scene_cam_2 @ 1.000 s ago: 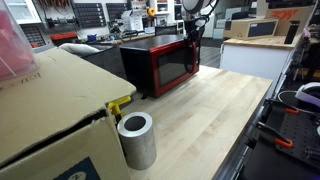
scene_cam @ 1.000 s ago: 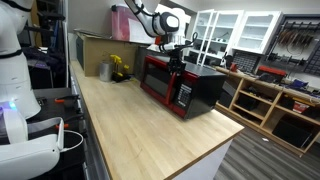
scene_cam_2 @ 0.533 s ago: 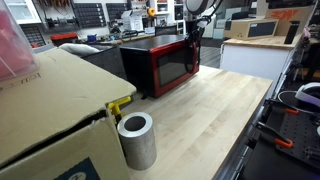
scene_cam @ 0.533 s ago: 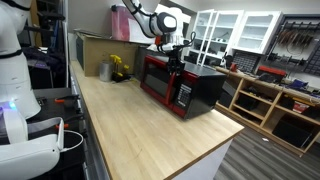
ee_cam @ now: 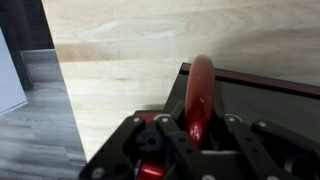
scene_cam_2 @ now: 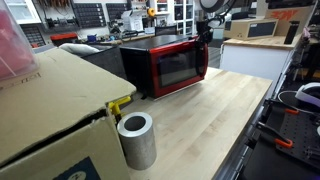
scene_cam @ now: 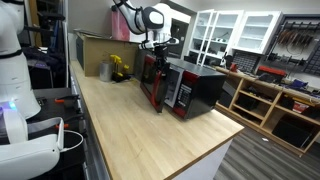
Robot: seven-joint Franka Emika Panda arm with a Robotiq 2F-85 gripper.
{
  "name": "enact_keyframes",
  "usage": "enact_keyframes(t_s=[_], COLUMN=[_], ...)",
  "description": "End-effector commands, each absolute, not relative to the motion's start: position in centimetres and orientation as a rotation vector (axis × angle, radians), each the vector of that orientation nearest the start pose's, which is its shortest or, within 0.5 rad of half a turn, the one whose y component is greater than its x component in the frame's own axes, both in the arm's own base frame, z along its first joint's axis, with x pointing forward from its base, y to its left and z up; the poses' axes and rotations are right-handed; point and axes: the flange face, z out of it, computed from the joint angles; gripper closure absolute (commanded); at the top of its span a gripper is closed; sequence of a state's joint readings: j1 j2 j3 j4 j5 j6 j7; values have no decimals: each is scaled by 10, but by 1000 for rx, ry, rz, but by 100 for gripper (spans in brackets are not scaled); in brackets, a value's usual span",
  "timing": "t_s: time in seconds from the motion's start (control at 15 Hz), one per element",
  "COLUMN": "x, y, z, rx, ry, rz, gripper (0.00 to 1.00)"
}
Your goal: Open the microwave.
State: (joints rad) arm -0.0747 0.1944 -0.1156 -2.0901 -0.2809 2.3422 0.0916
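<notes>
The microwave (scene_cam: 200, 90) has a black casing and a red-framed front and stands on the wooden counter in both exterior views (scene_cam_2: 165, 65). Its door (scene_cam: 154, 78) stands partly open, swung out from the body. My gripper (scene_cam: 160, 50) is at the door's free edge, near the top, and also shows in an exterior view (scene_cam_2: 206, 38). In the wrist view the red door handle (ee_cam: 200, 85) runs between the fingers of my gripper (ee_cam: 198, 125), which is shut on it. The dark glass (ee_cam: 265, 105) lies to the right.
A brown cardboard box (scene_cam: 100, 45) stands at the counter's far end, large in an exterior view (scene_cam_2: 50, 110). Beside it are a grey cylinder (scene_cam_2: 136, 140) and a yellow object (scene_cam_2: 120, 103). Bare wooden counter (scene_cam: 140, 130) lies in front of the microwave.
The microwave door was closed before; now it has swung outward with my gripper holding its handle. The arm has moved away from the microwave front.
</notes>
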Motion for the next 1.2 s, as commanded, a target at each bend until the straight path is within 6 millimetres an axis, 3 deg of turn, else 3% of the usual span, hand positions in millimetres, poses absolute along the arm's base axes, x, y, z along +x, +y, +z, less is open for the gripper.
enact_keyframes(t_s=[0.0,0.2,0.4,0.67,0.87,1.07,1.13], x=[509,468,434,403,391,397,408], y=[-72,-50,-27,-5,-6,-22,-30], z=[324,325,340,375,419,465,475], rx=[-3321,-3289,-3269,-3248,-3192,-3193,-3204], ry=[92,-47,-188,-360,-502,-533,-535], rz=[39,94,90,34,-20,-105,-136], gripper=[48,27,3,0,0,0,0])
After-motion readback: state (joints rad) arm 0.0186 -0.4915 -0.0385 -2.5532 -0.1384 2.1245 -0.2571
